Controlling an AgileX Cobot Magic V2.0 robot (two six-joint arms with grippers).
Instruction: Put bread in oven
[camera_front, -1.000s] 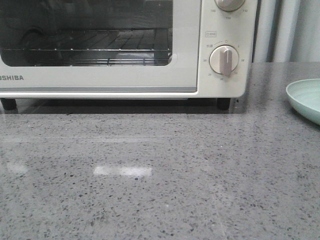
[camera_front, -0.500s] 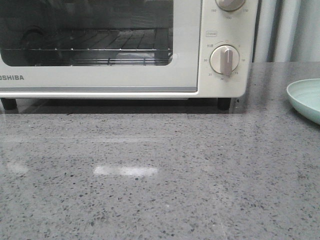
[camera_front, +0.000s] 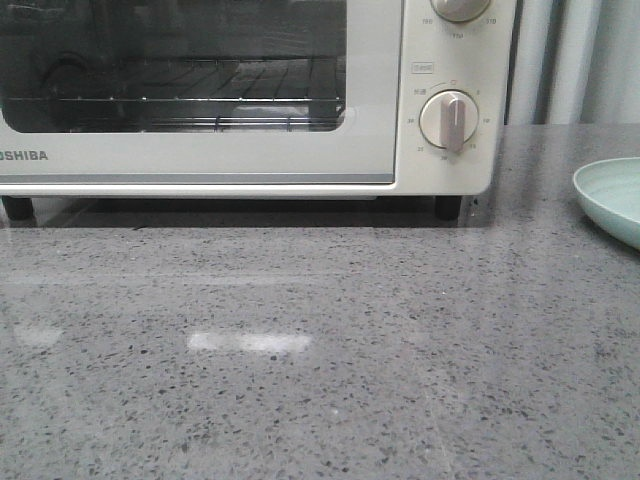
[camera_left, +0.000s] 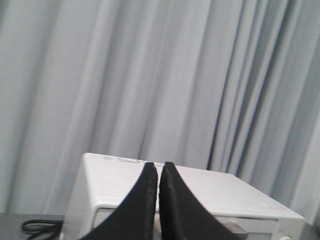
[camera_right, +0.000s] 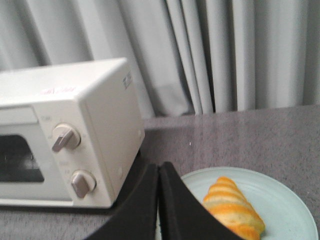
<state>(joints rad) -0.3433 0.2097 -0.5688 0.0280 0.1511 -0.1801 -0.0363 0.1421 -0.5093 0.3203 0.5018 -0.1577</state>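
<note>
Still at start: oven (camera_front: 250, 100) door shut, bread (camera_right: 232, 207) on plate (camera_right: 285, 200) at lower right of right wrist view.
Right gripper (camera_right: 159, 172) and left gripper (camera_left: 158, 172): jaws pressed together, empty, held high; likely door must drop first.

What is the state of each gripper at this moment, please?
Left gripper: shut, holding nothing, raised above the oven.
Right gripper: shut, holding nothing; the bread lies on the plate.
</note>
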